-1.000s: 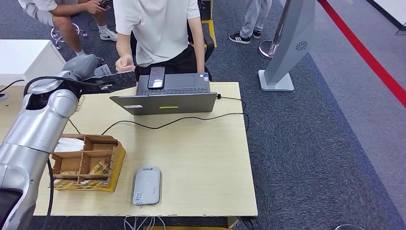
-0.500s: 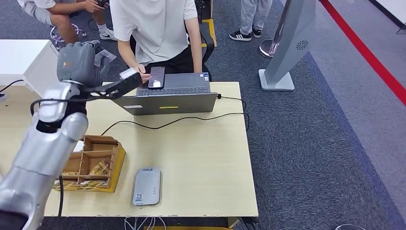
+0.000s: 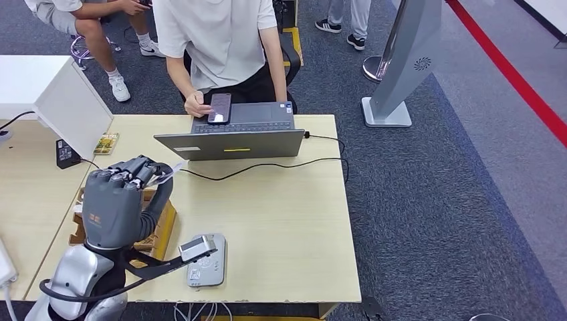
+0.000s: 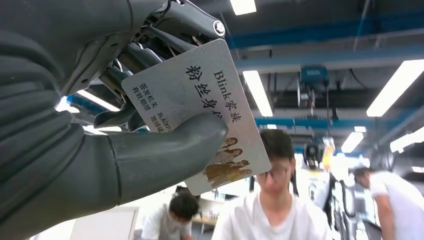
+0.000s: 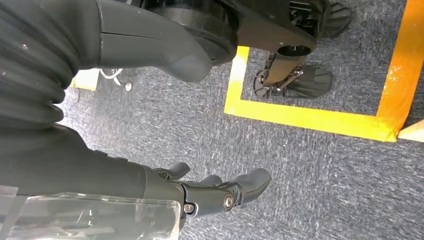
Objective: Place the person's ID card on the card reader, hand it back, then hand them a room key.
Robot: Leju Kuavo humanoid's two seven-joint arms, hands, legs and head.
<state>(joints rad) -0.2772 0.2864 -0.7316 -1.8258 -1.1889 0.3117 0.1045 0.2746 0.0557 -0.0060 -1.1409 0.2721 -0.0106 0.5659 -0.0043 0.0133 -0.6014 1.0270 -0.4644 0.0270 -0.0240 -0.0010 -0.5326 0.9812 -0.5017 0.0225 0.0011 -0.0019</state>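
Left hand (image 3: 120, 204) raised over the near left part of the table (image 3: 287, 221), back of the hand toward the head camera, above the cardboard organizer (image 3: 162, 224). ID card (image 4: 200, 112) pinched between thumb and fingers (image 4: 125, 117), as seen from the left wrist; white card face with printed text and a small group photo. A corner of the same card visible past the fingertips from the head camera. Card reader (image 3: 208, 264) flat on the table near the front edge, just beside the organizer, partly crossed by the wrist camera bracket. Laptop (image 3: 231, 142) open at the far edge, a phone (image 3: 219, 108) on its keyboard, a person (image 3: 220, 40) behind it with one hand beside the phone. Right hand (image 5: 210, 192) hanging over grey carpet (image 5: 310, 175), fingers loosely apart, grasping nothing.
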